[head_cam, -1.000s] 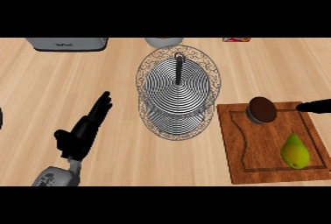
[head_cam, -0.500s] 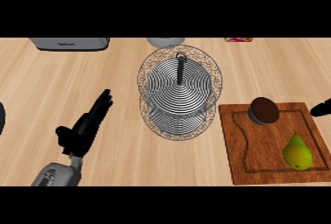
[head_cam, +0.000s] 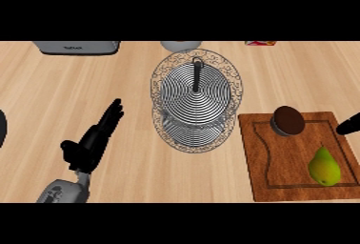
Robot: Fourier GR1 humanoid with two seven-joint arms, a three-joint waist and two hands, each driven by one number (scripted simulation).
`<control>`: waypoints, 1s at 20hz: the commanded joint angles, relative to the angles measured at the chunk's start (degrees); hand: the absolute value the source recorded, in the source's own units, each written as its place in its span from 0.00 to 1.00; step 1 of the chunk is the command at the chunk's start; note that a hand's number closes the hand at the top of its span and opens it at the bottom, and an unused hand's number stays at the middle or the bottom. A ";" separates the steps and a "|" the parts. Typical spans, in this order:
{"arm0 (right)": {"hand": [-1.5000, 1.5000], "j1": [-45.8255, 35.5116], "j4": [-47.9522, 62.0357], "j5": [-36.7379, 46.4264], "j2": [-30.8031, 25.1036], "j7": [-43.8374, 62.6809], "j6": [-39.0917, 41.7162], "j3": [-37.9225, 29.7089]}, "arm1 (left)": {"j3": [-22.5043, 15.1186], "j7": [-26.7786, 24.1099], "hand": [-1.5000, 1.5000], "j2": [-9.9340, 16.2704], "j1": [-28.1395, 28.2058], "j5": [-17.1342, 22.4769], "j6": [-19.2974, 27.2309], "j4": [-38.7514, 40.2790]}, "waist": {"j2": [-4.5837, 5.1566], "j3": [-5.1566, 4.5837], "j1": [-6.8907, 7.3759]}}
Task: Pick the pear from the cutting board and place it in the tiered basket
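Pear waits on the board; your right hand is the nearer one.

The pear [head_cam: 325, 166] lies untouched at the cutting board's [head_cam: 281, 162] lower right, long axis running 12 to 6, stem up. Your right hand [head_cam: 349, 124] shows only as a sliver at the edge, so you cannot tell its fingers; the pear sits toward 7 o'clock from it. Your left hand [head_cam: 91, 140] rests open, far left of the tiered basket [head_cam: 195, 100]. The appliance's [head_cam: 76, 46] label is unreadable.
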 commanded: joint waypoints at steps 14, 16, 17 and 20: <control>0.00 8.89 0.21 1.73 5.52 8.38 -6.58 4.97 | 1.35 1.56 0.50 -0.80 0.66 -1.51 0.48 -2.09 | -0.10 0.11 -0.59; 0.00 7.14 0.17 0.99 4.43 11.65 -6.08 4.68 | 3.23 -1.19 0.50 0.84 0.61 0.62 -3.49 1.31 | 0.00 0.04 -0.51; 0.00 9.90 2.46 2.39 6.05 8.09 -7.60 5.89 | 2.78 -3.65 0.50 -0.05 0.28 -0.44 -3.34 3.62 | 0.15 0.06 -0.70; 0.00 12.51 -2.48 1.14 5.16 9.98 -8.61 5.13 | 0.84 -1.82 0.50 -2.85 0.01 -3.31 0.52 2.24 | -0.15 0.06 -1.22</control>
